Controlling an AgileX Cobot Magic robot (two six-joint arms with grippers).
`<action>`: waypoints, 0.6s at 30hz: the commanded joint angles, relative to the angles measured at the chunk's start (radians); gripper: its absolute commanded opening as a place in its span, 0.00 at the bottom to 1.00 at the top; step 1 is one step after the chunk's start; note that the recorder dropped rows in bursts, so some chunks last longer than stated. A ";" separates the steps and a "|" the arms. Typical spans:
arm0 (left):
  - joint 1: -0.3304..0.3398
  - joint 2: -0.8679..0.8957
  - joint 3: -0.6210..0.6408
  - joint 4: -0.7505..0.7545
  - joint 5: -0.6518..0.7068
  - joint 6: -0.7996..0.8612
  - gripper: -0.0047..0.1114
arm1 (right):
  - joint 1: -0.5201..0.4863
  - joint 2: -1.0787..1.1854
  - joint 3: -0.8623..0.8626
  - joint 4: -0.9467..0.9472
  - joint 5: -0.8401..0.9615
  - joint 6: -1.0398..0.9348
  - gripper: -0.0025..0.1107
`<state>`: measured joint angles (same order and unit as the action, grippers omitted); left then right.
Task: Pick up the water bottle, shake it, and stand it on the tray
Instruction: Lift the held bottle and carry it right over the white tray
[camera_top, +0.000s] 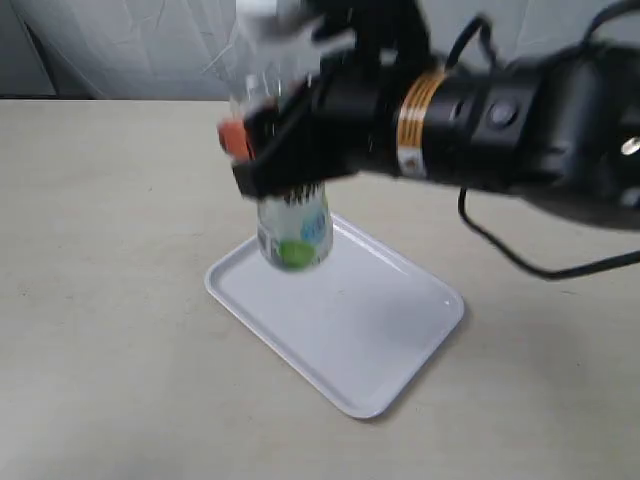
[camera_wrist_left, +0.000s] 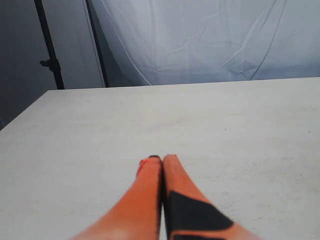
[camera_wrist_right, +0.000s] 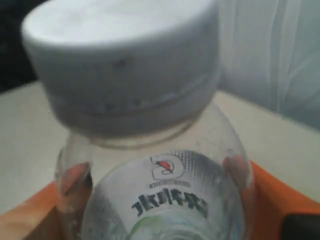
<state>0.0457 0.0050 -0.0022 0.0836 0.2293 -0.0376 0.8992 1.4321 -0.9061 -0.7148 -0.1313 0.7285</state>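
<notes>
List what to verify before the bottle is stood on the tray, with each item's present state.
1. Right gripper clamped on the small clear plastic water bottle: ok, orange fingers on both sides.
2. White screw cap on: ok.
3. Bottle upright: cap up; exact tilt cannot tell, exterior view blurred.
4. Base over the flat white rectangular tray: ok, near its far-left edge; height cannot tell.
5. Tray bare beneath the bottle: ok.
6. Left gripper out of the way: ok, shut, absent from exterior view.
</notes>
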 joint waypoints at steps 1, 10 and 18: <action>0.001 -0.005 0.002 0.001 -0.004 -0.006 0.04 | -0.002 0.023 0.028 0.003 -0.021 0.011 0.01; 0.001 -0.005 0.002 0.001 -0.004 -0.008 0.04 | -0.002 -0.209 -0.091 -0.020 -0.107 -0.050 0.01; 0.001 -0.005 0.002 0.001 -0.004 -0.008 0.04 | -0.002 0.001 0.096 0.011 0.100 -0.037 0.01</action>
<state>0.0457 0.0050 -0.0022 0.0836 0.2293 -0.0376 0.9007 1.3761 -0.8591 -0.7151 -0.0693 0.6943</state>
